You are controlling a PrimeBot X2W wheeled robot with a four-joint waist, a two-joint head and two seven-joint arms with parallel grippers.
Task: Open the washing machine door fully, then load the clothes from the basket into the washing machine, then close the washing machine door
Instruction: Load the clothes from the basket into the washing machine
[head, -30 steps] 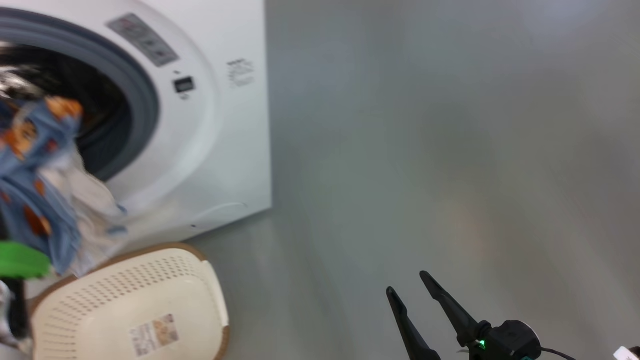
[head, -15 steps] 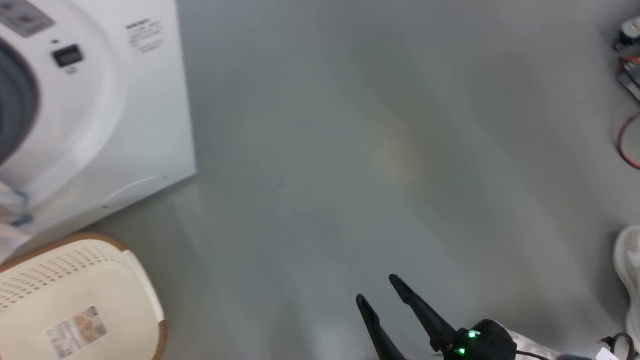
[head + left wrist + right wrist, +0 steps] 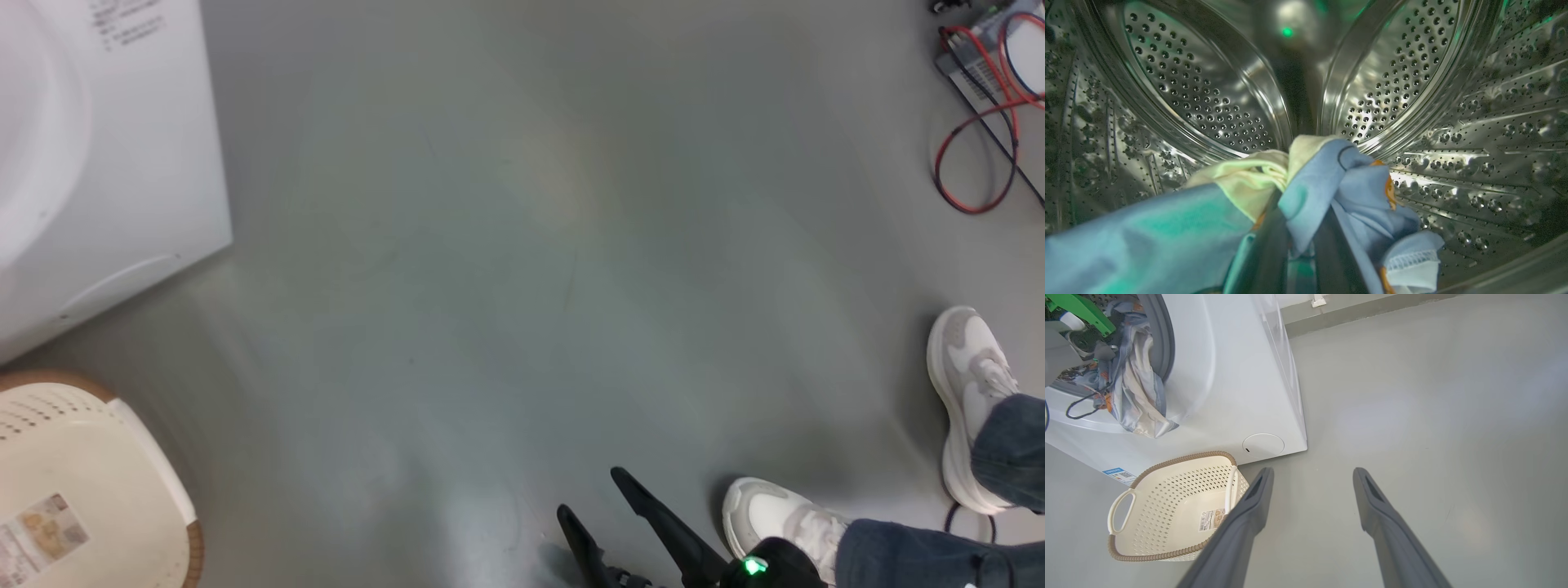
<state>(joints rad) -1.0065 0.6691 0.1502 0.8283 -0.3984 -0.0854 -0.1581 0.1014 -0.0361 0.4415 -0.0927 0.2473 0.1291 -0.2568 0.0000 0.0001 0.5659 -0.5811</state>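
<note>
In the left wrist view my left gripper is deep inside the steel perforated drum of the washing machine, shut on the clothes, a bundle of light blue and cream cloth. In the right wrist view more of the clothes hang out over the grey gasket, beside my left arm. The cream basket stands on the floor before the washer with just a label sticker inside. My right gripper hangs open over bare floor. The washing machine door is out of view.
A person's two pale shoes and jeans legs stand at the lower right, close to my right gripper. Red and black cables lie at the upper right. Grey floor stretches right of the washer and basket.
The head camera has swung to the right, so washer and basket slid to the left edge and the shoes and cables came in. My right gripper stays open.
</note>
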